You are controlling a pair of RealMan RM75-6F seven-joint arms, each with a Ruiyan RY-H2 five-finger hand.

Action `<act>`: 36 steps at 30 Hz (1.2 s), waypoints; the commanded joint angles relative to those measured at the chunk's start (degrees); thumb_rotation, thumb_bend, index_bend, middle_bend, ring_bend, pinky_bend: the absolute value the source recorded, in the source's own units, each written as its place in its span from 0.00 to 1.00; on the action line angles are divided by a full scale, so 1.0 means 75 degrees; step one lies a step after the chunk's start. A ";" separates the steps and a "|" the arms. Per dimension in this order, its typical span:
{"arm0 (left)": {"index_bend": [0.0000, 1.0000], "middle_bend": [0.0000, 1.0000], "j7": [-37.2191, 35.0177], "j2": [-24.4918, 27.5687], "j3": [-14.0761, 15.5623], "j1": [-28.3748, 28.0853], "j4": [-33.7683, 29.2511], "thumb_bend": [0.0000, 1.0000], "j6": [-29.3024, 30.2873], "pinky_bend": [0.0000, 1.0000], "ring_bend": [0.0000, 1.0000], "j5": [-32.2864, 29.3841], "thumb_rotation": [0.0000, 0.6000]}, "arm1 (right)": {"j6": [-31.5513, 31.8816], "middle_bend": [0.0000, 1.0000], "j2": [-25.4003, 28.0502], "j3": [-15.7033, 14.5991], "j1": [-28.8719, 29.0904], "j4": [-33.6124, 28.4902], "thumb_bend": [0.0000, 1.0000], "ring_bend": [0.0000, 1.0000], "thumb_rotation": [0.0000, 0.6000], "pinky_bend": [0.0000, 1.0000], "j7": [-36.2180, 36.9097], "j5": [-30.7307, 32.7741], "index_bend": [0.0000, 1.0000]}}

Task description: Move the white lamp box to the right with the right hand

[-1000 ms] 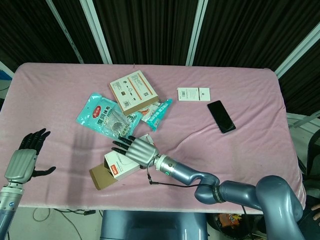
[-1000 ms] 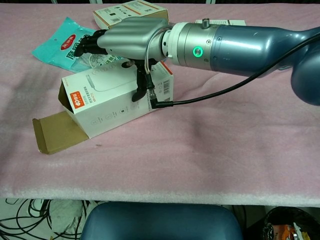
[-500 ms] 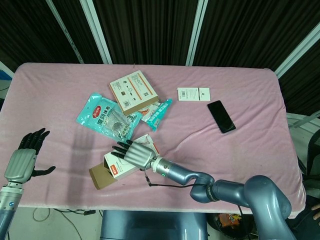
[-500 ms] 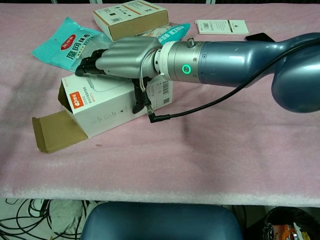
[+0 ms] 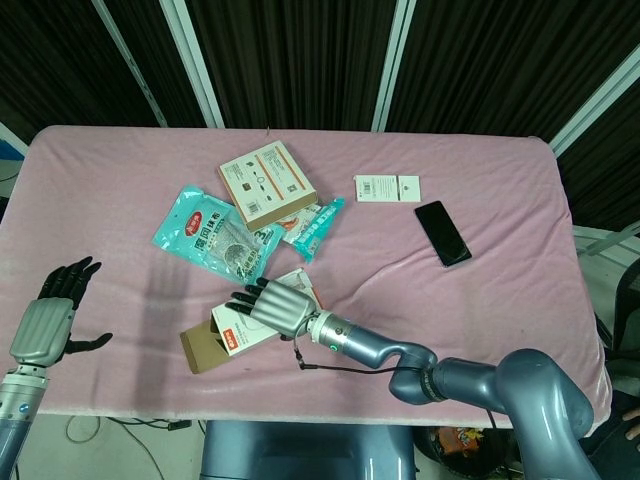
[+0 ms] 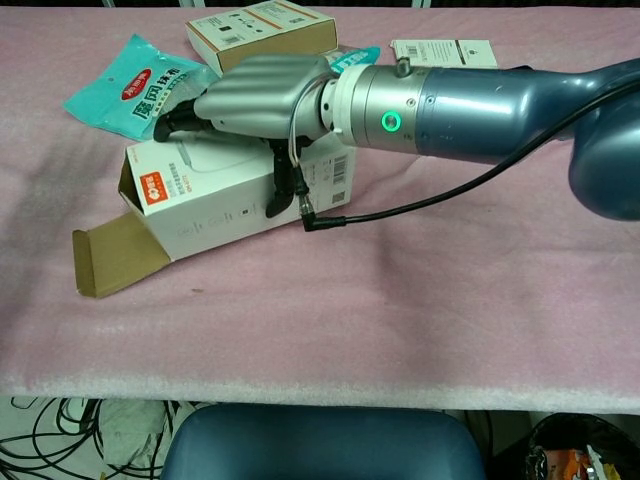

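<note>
The white lamp box lies on its side near the front edge of the pink table, its brown end flap open to the left. My right hand lies over the top of the box; the fingers reach across it and the thumb presses the front face, so it grips the box. My left hand hovers off the table's front left corner, fingers spread, holding nothing. It does not show in the chest view.
Behind the lamp box lie a teal snack pouch, an orange-and-white box and a small teal packet. Further right are a flat white carton and a black phone.
My right hand lowered onto the lamp box and closed around it. The box and its flap have shifted slightly right. The left hand has not moved.
</note>
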 commanded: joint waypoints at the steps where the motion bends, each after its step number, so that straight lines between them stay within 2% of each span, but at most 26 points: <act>1: 0.00 0.00 -0.0002 -0.0003 0.0002 0.0005 -0.0001 0.00 0.0007 0.00 0.00 0.0002 1.00 | 0.0234 0.64 0.0257 0.0116 -0.0137 -0.0230 0.39 0.59 1.00 0.62 -0.0007 0.0117 0.67; 9: 0.00 0.00 -0.0006 -0.0028 0.0021 0.0025 -0.0001 0.00 0.0096 0.00 0.00 0.0103 1.00 | 0.1169 0.64 0.1110 0.0418 -0.0939 -0.1191 0.39 0.59 1.00 0.62 -0.0363 0.0747 0.67; 18: 0.00 0.00 -0.0005 -0.0049 0.0083 0.0064 0.0021 0.00 0.0241 0.00 0.00 0.0313 1.00 | 0.2603 0.64 0.2391 0.0498 -0.2465 -0.3026 0.39 0.59 1.00 0.62 -0.0410 0.1672 0.67; 22: 0.00 0.00 -0.0016 -0.0063 0.0119 0.0079 0.0047 0.00 0.0298 0.00 0.00 0.0415 1.00 | 0.3383 0.64 0.2944 0.0294 -0.3247 -0.3934 0.39 0.59 1.00 0.62 -0.0080 0.1717 0.67; 26: 0.00 0.00 -0.0053 -0.0064 0.0159 0.0093 0.0049 0.00 0.0344 0.00 0.00 0.0514 1.00 | 0.4256 0.64 0.3361 -0.0097 -0.4051 -0.4645 0.39 0.59 1.00 0.62 0.0324 0.1416 0.67; 36: 0.00 0.00 -0.0027 -0.0094 0.0218 0.0143 0.0113 0.00 0.0506 0.00 0.00 0.0709 1.00 | 0.6064 0.64 0.4023 -0.1317 -0.5657 -0.5300 0.39 0.59 1.00 0.62 0.1359 -0.0024 0.67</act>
